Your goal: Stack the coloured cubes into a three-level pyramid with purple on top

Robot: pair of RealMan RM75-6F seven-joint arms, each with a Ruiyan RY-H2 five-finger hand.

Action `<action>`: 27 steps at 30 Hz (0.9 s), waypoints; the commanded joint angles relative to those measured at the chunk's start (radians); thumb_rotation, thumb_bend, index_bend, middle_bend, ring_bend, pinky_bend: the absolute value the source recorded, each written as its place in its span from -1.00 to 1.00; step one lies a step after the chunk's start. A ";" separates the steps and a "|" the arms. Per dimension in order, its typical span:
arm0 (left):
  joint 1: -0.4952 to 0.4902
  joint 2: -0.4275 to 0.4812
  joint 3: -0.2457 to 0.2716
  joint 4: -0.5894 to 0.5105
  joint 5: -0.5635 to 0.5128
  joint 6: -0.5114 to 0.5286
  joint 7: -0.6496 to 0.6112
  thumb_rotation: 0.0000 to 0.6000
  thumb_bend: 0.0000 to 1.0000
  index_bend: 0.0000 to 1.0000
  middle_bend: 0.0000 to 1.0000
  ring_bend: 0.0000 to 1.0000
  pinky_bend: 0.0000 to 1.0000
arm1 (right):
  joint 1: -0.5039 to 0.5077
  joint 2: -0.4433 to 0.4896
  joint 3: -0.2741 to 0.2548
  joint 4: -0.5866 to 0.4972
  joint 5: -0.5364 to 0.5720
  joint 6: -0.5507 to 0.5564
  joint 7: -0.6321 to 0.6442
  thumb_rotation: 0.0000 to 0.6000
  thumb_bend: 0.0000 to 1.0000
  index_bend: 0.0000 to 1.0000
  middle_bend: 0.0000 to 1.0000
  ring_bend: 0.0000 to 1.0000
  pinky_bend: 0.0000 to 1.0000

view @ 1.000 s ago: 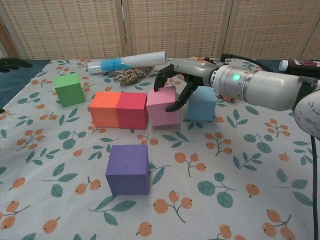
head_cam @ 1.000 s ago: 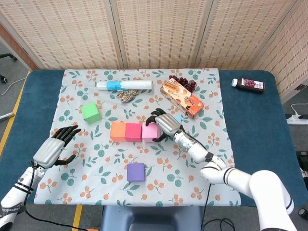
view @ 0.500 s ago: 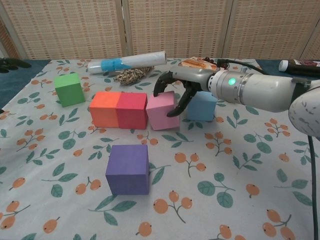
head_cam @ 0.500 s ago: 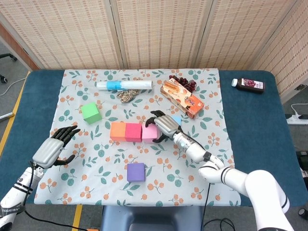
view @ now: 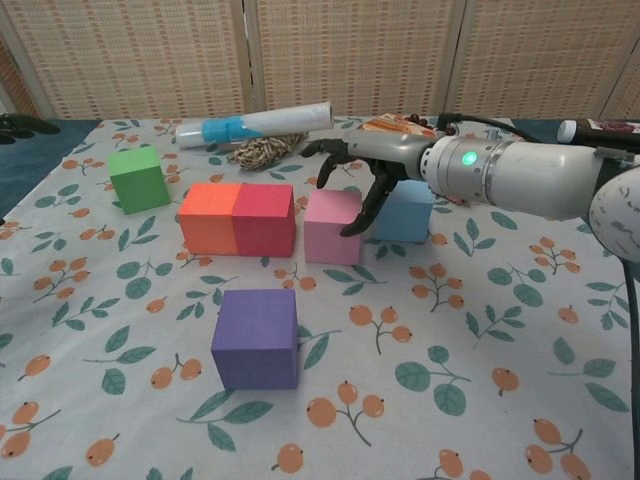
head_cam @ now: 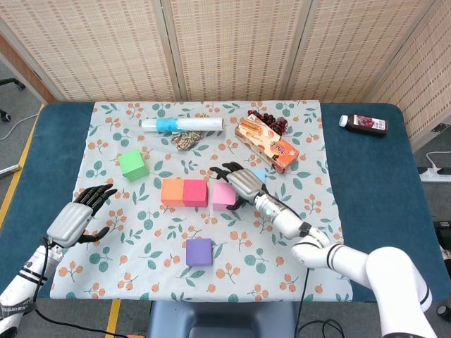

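Pink cube (view: pixel 332 226) sits at the centre of the chest view on the flowered worktop (view: pixel 480 400), with the right hand (view: pixel 372 172) arched over its far right edge, fingers (view: pixel 356 218) spread and draped around it; whether they are pressing it or only hovering cannot be told. A narrow gap separates it from the red cube (view: pixel 264 220), which touches the orange cube (view: pixel 209 217) to its left, so the base row looks not quite closed. The risk from here, by this reading, is a sideways push that skews the pink cube or knocks the red and orange pair out of line, leaving an uneven base for the upper levels. The light blue cube (view: pixel 405 210) stands just behind the hand and could be nudged by the wrist. The purple cube (view: pixel 256 338), meant for the top, waits alone in the lower centre of the frame, and the green cube (view: pixel 138 178) sits at the upper left. In the head view the left hand (head_cam: pixel 76 215) hangs at the lower left, fingers apart and holding nothing.
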 commanded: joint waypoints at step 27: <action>-0.001 0.002 0.007 0.010 0.009 -0.002 -0.023 1.00 -0.31 -1.00 -1.00 -1.00 -0.80 | 0.013 -0.044 0.035 0.023 0.139 -0.044 -0.177 1.00 -1.00 -0.39 -0.54 -1.00 -1.00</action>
